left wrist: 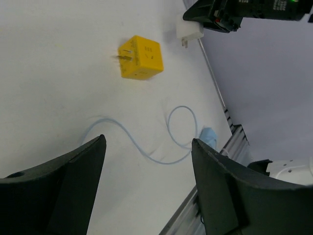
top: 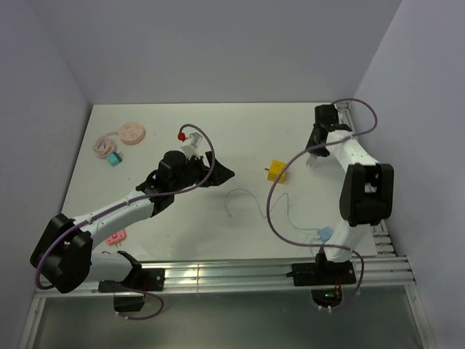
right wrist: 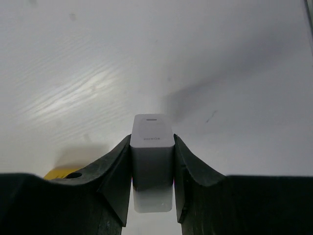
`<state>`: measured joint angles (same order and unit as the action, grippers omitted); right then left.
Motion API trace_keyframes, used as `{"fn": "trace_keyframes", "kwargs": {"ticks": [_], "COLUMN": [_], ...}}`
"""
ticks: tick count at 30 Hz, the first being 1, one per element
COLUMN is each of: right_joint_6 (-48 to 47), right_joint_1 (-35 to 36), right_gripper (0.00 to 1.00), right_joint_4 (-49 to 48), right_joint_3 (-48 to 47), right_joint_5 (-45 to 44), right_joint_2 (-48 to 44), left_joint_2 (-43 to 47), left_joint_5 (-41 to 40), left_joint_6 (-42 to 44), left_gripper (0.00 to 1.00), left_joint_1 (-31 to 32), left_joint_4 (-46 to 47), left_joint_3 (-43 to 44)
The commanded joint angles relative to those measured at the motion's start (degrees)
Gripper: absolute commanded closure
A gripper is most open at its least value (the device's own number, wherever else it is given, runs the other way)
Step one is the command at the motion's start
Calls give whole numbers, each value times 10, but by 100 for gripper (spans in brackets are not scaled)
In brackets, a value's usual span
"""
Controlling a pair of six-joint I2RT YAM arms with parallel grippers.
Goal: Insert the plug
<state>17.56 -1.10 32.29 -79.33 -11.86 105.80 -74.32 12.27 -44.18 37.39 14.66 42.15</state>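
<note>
Hovering over the surface (top: 240,123), my left tool (left wrist: 147,141) stands wide open and holds nothing. The yellow adapter (top: 276,171) lies loose mid-surface. At the far right, my right tool (right wrist: 152,139) pinches the white plug (right wrist: 152,171). I judge the grasp made; carrying and inserting remain.

- White charger (right wrist: 151,156): a small rectangular block with a slot port on its end face and two metal prongs on the opposite end. It is clamped on both sides by the right gripper's fingers (right wrist: 112,171), at the far right of the desk (top: 182,233).
- Yellow cube adapter (left wrist: 141,57): lies on the desk right of centre, left of the charger, prongs sticking out sideways.
- Light-blue cable (left wrist: 146,147): thin and slack, curling across the desk nearer than the cube, with its pale-blue connector (left wrist: 209,134) at the near right.
</note>
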Motion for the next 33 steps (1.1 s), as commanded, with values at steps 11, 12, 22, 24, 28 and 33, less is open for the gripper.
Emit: {"fn": "trace_keyframes", "kwargs": {"ticks": [11, 12, 22, 24, 28, 33], "right_joint_6": [214, 223, 244, 277, 311, 330], "right_joint_1": [232, 238, 251, 251, 251, 252], "right_gripper": [100, 100, 100, 100, 100, 100], "right_joint_4": [-321, -361, -489, -529, -573, -588], "right_joint_3": [321, 371, 524, 554, 565, 552], "right_joint_5": [169, 199, 257, 259, 278, 306], "right_joint_2": [-501, -549, -733, -756, -761, -755], "left_joint_2": [-29, -36, -68, -71, -76, -72], "left_joint_5": [223, 233, 310, 310, 297, 279], "left_joint_6": [-72, -90, -209, -208, -204, -179], "left_gripper": [33, 39, 39, 38, 36, 37], "left_joint_1": [3, 3, 21, 30, 38, 42], "left_joint_4": [272, 287, 534, 534, 530, 494], "left_joint_3": [3, 1, -37, -38, -42, -29]}}
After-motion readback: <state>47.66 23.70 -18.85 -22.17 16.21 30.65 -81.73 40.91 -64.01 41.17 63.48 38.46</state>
